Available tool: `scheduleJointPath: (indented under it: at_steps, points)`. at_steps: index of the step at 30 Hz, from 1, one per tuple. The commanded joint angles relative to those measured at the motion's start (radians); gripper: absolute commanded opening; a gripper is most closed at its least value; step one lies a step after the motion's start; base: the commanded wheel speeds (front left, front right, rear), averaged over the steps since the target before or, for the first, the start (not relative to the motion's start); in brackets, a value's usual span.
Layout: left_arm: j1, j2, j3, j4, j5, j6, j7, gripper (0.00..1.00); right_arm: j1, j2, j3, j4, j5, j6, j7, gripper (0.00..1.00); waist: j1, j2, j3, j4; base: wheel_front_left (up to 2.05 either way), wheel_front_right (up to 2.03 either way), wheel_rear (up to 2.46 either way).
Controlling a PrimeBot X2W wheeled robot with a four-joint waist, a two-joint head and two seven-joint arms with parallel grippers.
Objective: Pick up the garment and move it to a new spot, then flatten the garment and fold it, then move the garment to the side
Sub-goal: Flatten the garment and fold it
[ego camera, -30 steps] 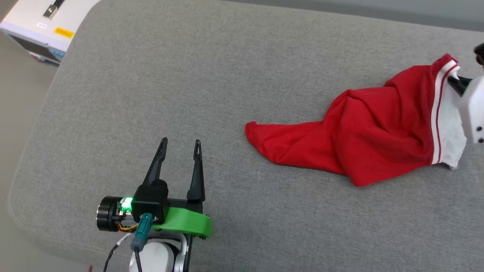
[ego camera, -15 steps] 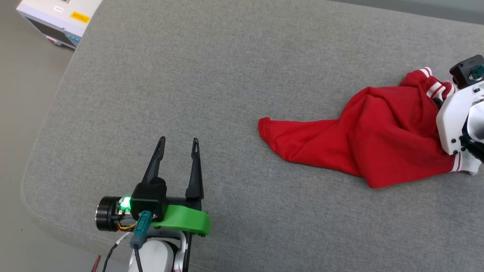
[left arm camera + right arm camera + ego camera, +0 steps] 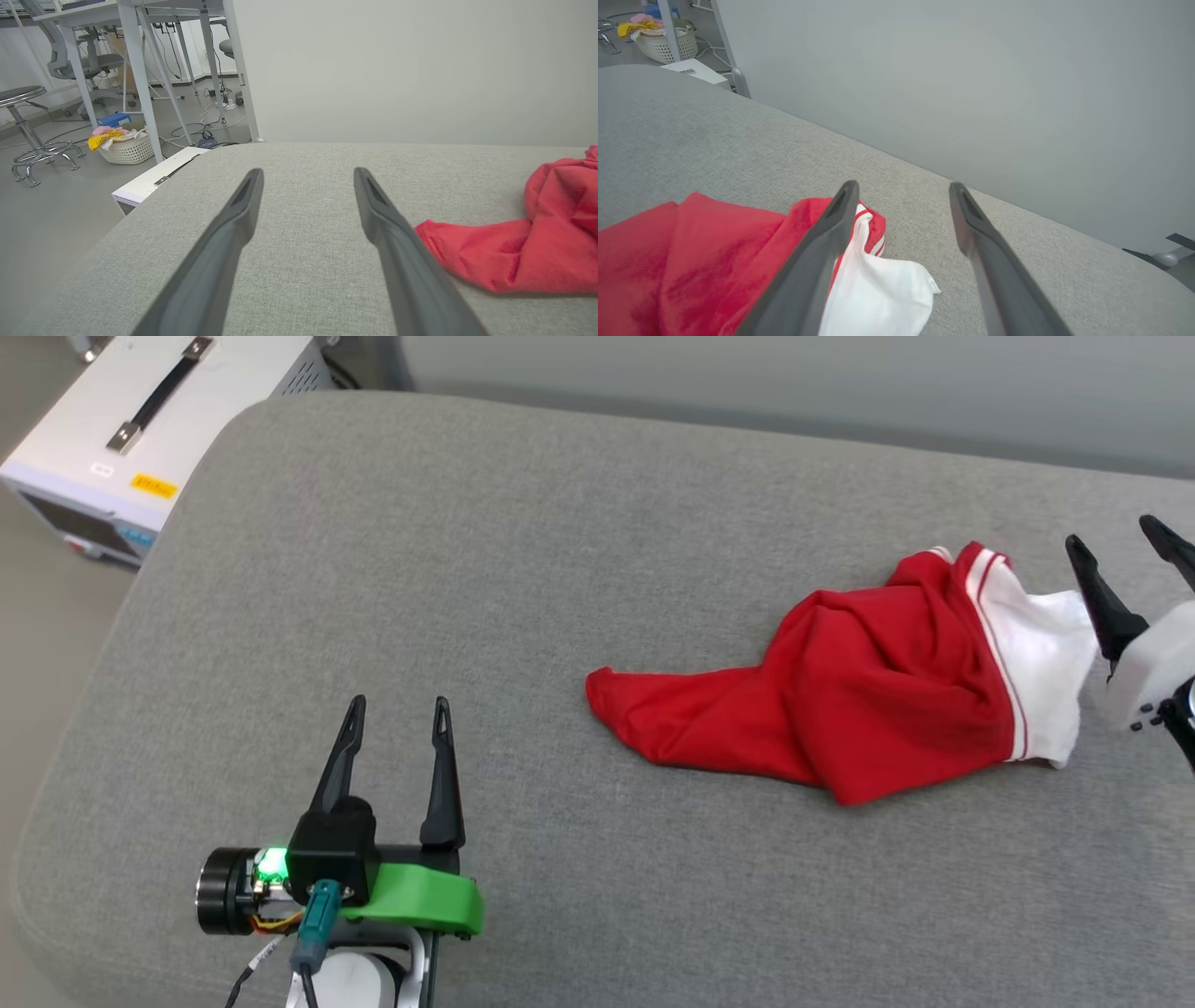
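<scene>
Crumpled red jersey T-shirt [image 3: 868, 709] with white sleeve, lying on right part of grey fabric cushion [image 3: 467, 551], right gripper [image 3: 1109, 530] fingers spread, empty, beside sleeve, left gripper [image 3: 399, 701] fingers spread, empty, well apart

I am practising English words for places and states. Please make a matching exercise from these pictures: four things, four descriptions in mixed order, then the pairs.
1 garment
2 left pincer
3 right pincer
4 white box

a open, next to the white sleeve
b beside the grey cushion's far left corner
c crumpled on the cushion
d open over bare cushion

Pairs: 1-c, 2-d, 3-a, 4-b
</scene>
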Motion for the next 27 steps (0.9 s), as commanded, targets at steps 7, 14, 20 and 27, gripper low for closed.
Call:
scheduleJointPath:
  at_steps: [7,14,20,27]
  points:
    - [0.045,0.005,0.009,-0.019,0.017,-0.008,-0.006,1.0,0.178,0.02,-0.245,-0.137,-0.124,-0.001,-0.027,1.0,0.0,0.0,-0.058,-0.048,0.0,0.0,0.0]
    - [0.06,0.006,0.013,-0.022,0.022,-0.011,-0.006,1.0,0.404,0.137,-0.528,-0.372,-0.285,-0.001,-0.006,1.0,0.0,0.0,-0.071,-0.044,0.0,0.0,0.0]
    - [0.055,0.004,0.008,-0.03,0.026,-0.012,-0.006,1.0,0.472,0.163,-0.611,-0.599,-0.385,-0.001,0.124,1.0,0.0,0.0,-0.056,-0.033,0.0,0.0,0.0]
    - [0.029,0.002,0.0,-0.04,0.029,-0.011,-0.006,1.0,0.351,0.041,-0.514,-0.634,-0.339,-0.001,0.391,1.0,0.0,0.0,-0.003,-0.011,0.0,0.0,0.0]
